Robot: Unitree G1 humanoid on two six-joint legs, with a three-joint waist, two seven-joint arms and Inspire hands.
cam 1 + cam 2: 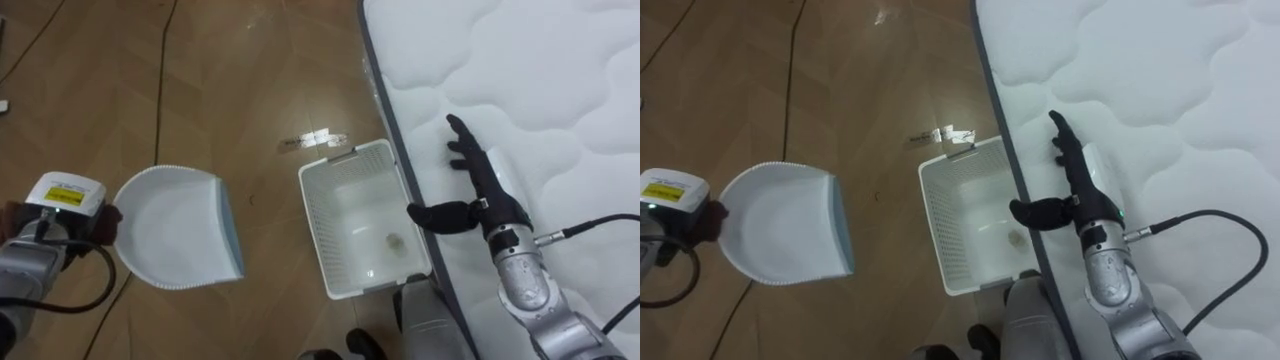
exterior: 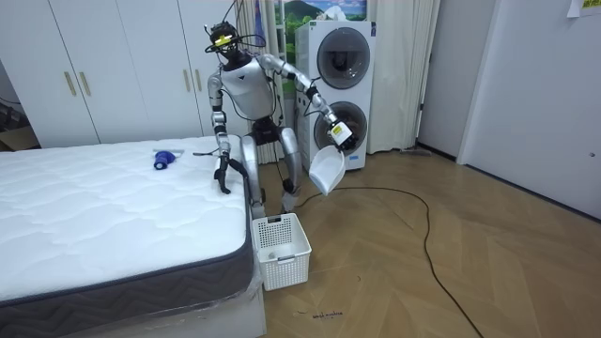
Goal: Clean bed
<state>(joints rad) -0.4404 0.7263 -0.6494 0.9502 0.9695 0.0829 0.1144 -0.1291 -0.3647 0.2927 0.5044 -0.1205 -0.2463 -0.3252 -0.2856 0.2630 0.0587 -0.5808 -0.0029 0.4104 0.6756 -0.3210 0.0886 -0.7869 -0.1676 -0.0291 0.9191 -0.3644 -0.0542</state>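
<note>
A white dustpan (image 1: 180, 225) hangs over the wooden floor, tipped up, with my left hand (image 1: 62, 224) shut on its handle at the left. My right hand (image 1: 480, 188) is open, fingers straight, held above the white quilted mattress (image 1: 540, 90) close to its edge. Between the two hands a white slatted basket (image 1: 345, 160) stands on the floor against the bed, with a small bit of debris (image 1: 395, 241) on its bottom. In the room view I stand at the bed's corner, and a small blue thing (image 2: 162, 160) lies on the mattress behind my right arm.
A dark cable (image 1: 160, 80) runs across the floor, and a small scrap (image 1: 312, 138) lies beyond the basket. A stacked washer and dryer (image 2: 338, 84) and white wardrobes (image 2: 113, 66) stand behind me. Open floor spreads to the room view's right.
</note>
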